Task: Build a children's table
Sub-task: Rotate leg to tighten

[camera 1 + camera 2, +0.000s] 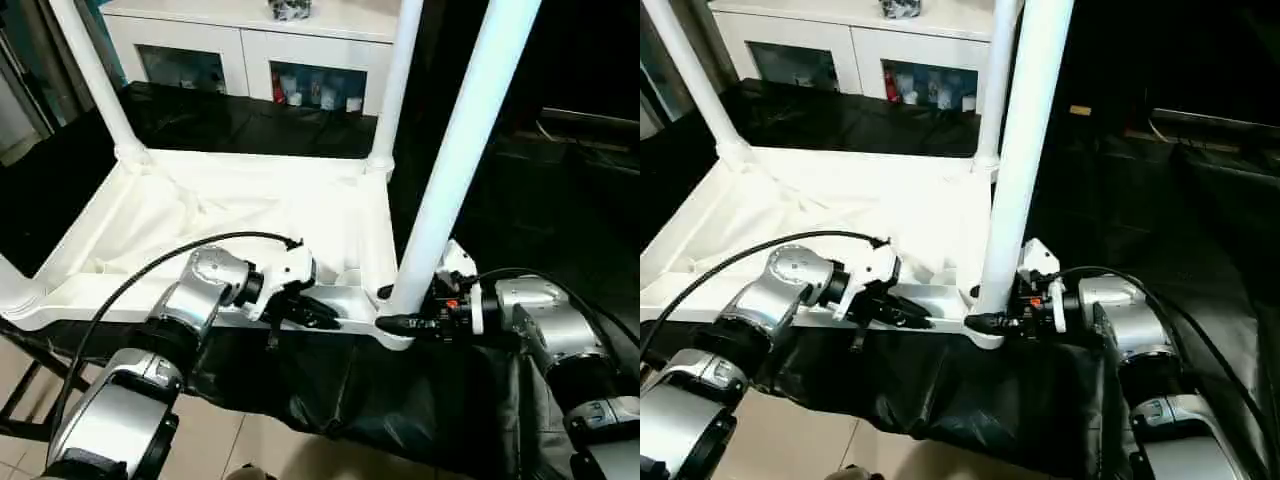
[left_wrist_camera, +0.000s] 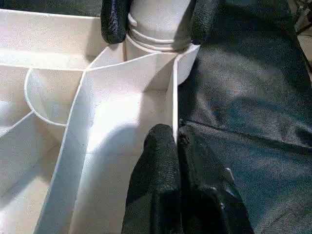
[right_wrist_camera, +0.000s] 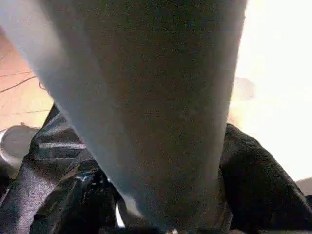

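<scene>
White plastic tabletop (image 1: 230, 225) lies upside down on the black-covered work table (image 1: 250, 125), ribbed underside up, filling the centre-left of the left eye view. Rounded bulging sockets at its corners. Three legs show standing upright in sockets: far-left leg (image 1: 95, 75) at upper left, far-right leg (image 1: 395, 85) at upper centre, near-right leg (image 1: 465, 150) running from the top edge down to the socket at lower centre-right. All long white cylinders. Fourth corner at the left edge, cannot tell what is in it.

Right gripper (image 1: 400, 310) sits at the base of the near-right leg, just above the socket, one black finger either side of the cylinder, closed around it. Right wrist view: leg surface (image 3: 146, 97) fills the middle, black fingers (image 3: 258, 180) pressed against it low down.

Left gripper (image 1: 315, 312) is at the tabletop's near edge, lower centre of the frame, just left of that same socket. Left wrist view: its two black fingers (image 2: 156, 180) nipped narrow on the thin upright rim wall (image 2: 174, 105), one on the inside, one on the outside. The right gripper's fingertips show at that view's top, flanking the leg's ridged end in the socket.

White glass-door cabinet (image 1: 250, 55) behind, top of frame. Tiled floor (image 1: 260, 445) along the bottom.
</scene>
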